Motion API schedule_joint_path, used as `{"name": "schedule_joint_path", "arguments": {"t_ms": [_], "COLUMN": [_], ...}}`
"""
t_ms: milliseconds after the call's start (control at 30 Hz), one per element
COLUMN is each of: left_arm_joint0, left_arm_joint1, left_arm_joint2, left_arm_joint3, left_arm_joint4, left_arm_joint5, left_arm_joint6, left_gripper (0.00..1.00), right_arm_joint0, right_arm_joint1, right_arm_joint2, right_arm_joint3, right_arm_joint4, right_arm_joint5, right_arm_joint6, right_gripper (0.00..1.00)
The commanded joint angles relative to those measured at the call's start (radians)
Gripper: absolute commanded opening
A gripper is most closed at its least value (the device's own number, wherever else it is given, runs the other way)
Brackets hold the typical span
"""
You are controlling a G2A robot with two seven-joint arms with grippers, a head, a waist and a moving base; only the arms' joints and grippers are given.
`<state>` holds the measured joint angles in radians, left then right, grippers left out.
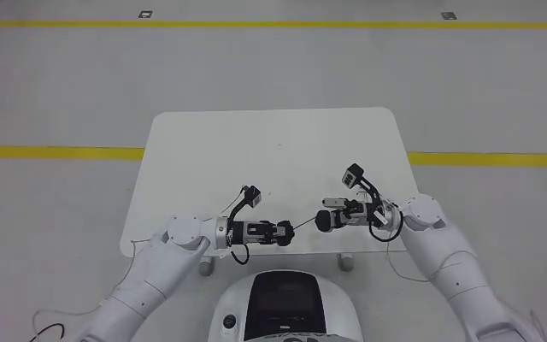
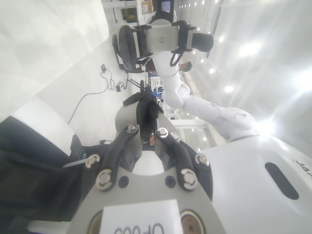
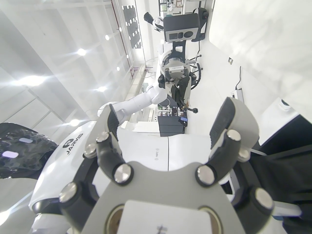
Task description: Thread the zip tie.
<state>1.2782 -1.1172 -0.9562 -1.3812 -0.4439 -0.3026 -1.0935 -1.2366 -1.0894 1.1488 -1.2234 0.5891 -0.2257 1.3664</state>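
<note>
A thin black zip tie (image 1: 304, 222) hangs in the air between the two grippers, above the table's near edge. My left gripper (image 1: 288, 230) is shut on one end of it, and the strap pokes out past the pinched fingertips (image 2: 132, 99). In the right wrist view, the left gripper (image 3: 180, 98) sits some way off, with the tie's free end (image 3: 192, 110) sticking out towards the camera. My right gripper (image 1: 322, 221) faces the left one a short gap away. Its fingers stand wide apart (image 3: 169, 105) with nothing between them.
The white table (image 1: 273, 154) stretches away beyond both grippers with a bare top. Yellow floor lines (image 1: 68, 152) run behind it. A cable and a small box (image 2: 119, 86) lie on the floor beside the table.
</note>
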Motion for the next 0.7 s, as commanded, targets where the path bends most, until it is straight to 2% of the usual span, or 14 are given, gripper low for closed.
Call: {"name": "schedule_joint_path", "arguments": {"t_ms": [0, 133, 167, 233, 367, 500, 667], "left_arm_joint0": [0.0, 0.0, 0.0, 0.0, 0.0, 0.0, 0.0], "left_arm_joint1": [0.0, 0.0, 0.0, 0.0, 0.0, 0.0, 0.0], "left_arm_joint2": [0.0, 0.0, 0.0, 0.0, 0.0, 0.0, 0.0], "left_arm_joint3": [0.0, 0.0, 0.0, 0.0, 0.0, 0.0, 0.0], "left_arm_joint4": [0.0, 0.0, 0.0, 0.0, 0.0, 0.0, 0.0], "left_arm_joint5": [0.0, 0.0, 0.0, 0.0, 0.0, 0.0, 0.0], "left_arm_joint6": [0.0, 0.0, 0.0, 0.0, 0.0, 0.0, 0.0], "left_gripper": [0.0, 0.0, 0.0, 0.0, 0.0, 0.0, 0.0], "right_arm_joint0": [0.005, 0.026, 0.034, 0.045, 0.067, 0.086, 0.106], "right_arm_joint1": [0.001, -0.001, -0.001, -0.001, 0.002, 0.007, 0.016], "right_arm_joint2": [0.0, -0.011, -0.017, -0.028, -0.053, -0.082, -0.128], "right_arm_joint3": [0.006, 0.045, 0.055, 0.067, 0.092, 0.116, 0.139], "right_arm_joint4": [0.004, 0.005, 0.004, 0.009, 0.018, 0.041, 0.063], "right_arm_joint5": [-0.007, -0.013, -0.015, -0.02, -0.035, -0.06, -0.097], "right_arm_joint6": [0.016, 0.024, 0.024, 0.024, 0.024, 0.024, 0.024], "right_gripper": [1.0, 1.0, 0.8, 0.48, 0.38, 0.32, 0.31]}}
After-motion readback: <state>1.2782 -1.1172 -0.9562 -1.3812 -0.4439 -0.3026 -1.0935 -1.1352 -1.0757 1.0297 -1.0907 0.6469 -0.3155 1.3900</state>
